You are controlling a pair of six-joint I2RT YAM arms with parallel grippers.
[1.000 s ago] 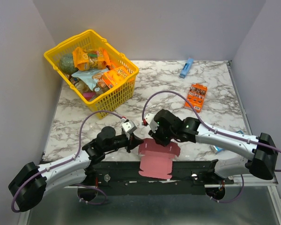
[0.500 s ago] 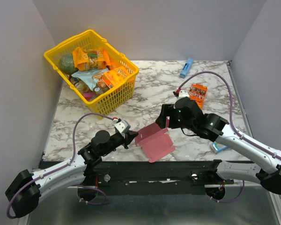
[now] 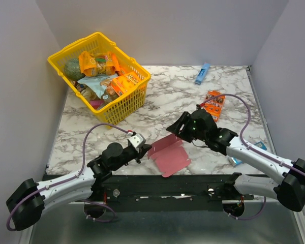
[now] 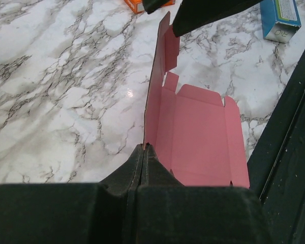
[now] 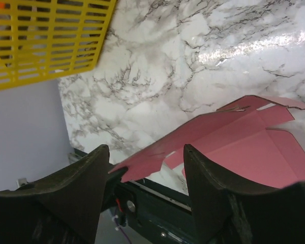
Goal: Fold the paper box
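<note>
Left gripper (image 4: 144, 148) jaws clamp the pink thin-card paper box (image 3: 170, 157), propping 1 panel upright; right gripper (image 3: 178, 127) jaws gape, poised to fold.

Left arm (image 3: 66, 182) lying low, reaching forward and rightward from base. Left pincer (image 4: 144, 148) clamping tight, fingers (image 4: 135, 163) pressing together on edge of paper box (image 4: 198, 132). Right arm (image 3: 254, 152) stretching leftward, wrist angling downward. Right pincer (image 5: 145, 152) gaping wide, its fingers (image 5: 86, 188) standing well apart, sheet edge sitting between them; contact not showing.
</note>
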